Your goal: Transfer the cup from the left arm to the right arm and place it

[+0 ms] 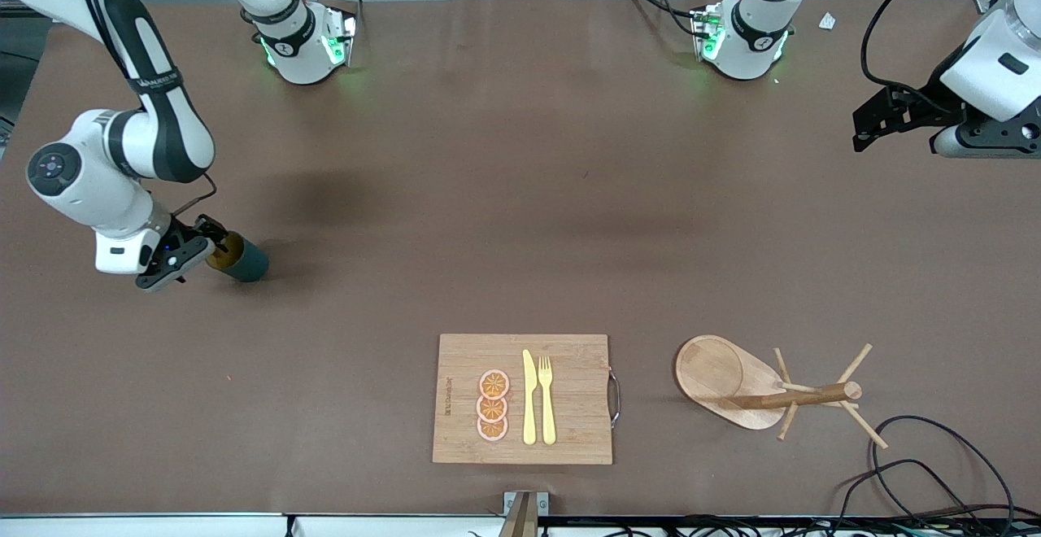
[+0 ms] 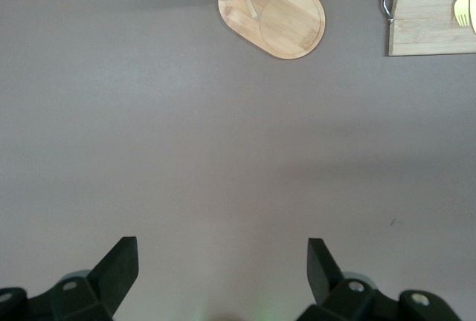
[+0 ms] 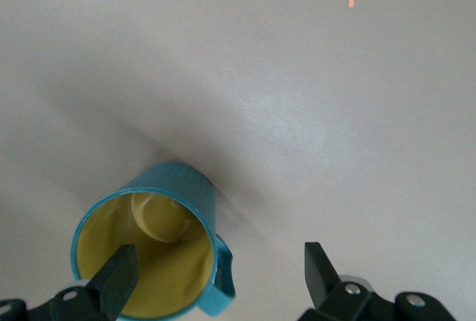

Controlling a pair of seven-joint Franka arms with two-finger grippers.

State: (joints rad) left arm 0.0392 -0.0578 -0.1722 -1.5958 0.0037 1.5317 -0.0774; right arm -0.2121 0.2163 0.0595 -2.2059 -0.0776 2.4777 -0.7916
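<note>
The right gripper (image 3: 216, 276) stands spread wide at the cup (image 1: 240, 258), one finger (image 3: 119, 280) over its yellow mouth and the other outside the handle, gripping nothing. The front view shows the cup on the counter (image 1: 520, 195) at the right arm's end; the right wrist view best shows its yellow inside and handle. The left gripper (image 2: 223, 276) waits open and empty over bare counter at the left arm's end. Nearer the front camera lie a cutting board (image 1: 569, 431) with orange slices (image 1: 493, 405), knife (image 1: 529, 399) and fork (image 1: 546, 399), and a wooden peg rack (image 1: 756, 390).

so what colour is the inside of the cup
Yellow-orange inside the teal cup; it shows best in the right wrist view.
</note>
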